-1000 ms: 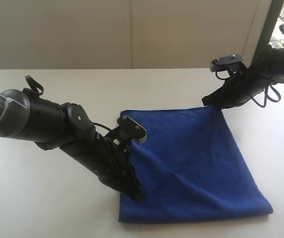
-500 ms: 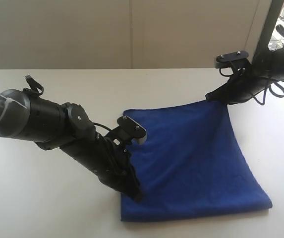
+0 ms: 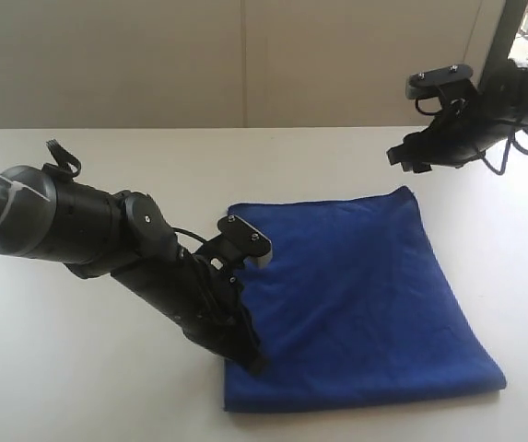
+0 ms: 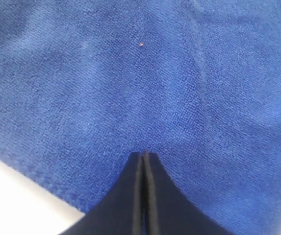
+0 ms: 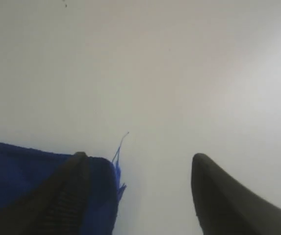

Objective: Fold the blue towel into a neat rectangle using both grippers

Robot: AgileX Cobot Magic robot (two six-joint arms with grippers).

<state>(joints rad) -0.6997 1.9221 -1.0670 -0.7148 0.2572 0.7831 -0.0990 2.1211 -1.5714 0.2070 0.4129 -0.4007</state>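
Deep royal-blue terry towel [image 3: 365, 295] lies lower right. Black left gripper [image 3: 256, 365], pressed together, touches its lower-left edge; black right gripper [image 3: 399, 155] hangs spread, upper right.

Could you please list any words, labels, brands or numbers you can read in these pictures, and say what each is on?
No text can be read in any view: none on the blue towel, the left end effector, the right end effector or the table.
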